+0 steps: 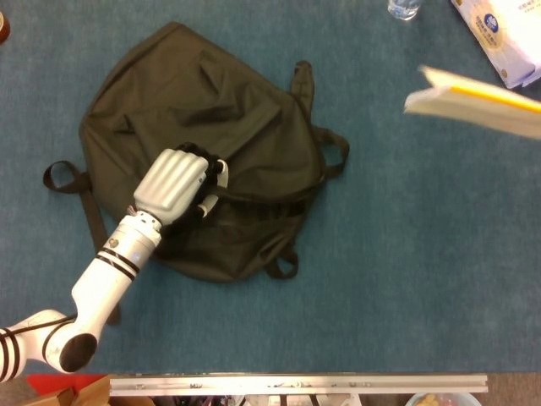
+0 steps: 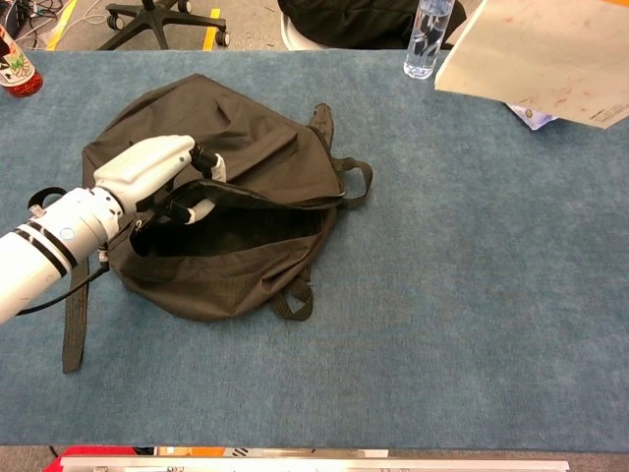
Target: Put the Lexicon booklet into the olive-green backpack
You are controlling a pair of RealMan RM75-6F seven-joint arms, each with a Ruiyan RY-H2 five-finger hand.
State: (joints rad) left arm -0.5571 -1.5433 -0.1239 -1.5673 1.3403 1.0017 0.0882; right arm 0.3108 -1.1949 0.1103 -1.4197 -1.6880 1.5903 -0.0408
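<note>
The olive-green backpack [image 1: 211,101] [image 2: 246,108] lies flat on the blue table, left of centre. My left hand [image 1: 173,182] [image 2: 147,167] grips the upper edge of its zip opening and holds it raised, so a dark mouth [image 2: 236,221] gapes toward the right. The Lexicon booklet [image 1: 478,101] [image 2: 541,54], pale with a yellow edge, hangs in the air at the upper right, well clear of the bag. Whatever holds it lies beyond the frame edge. My right hand shows in neither view.
A water bottle [image 2: 428,34] [image 1: 404,8] stands at the back edge. A white packet [image 1: 503,30] lies at the far right under the booklet. A red bottle [image 2: 15,64] stands at the far left. Backpack straps [image 2: 71,324] trail toward the front left.
</note>
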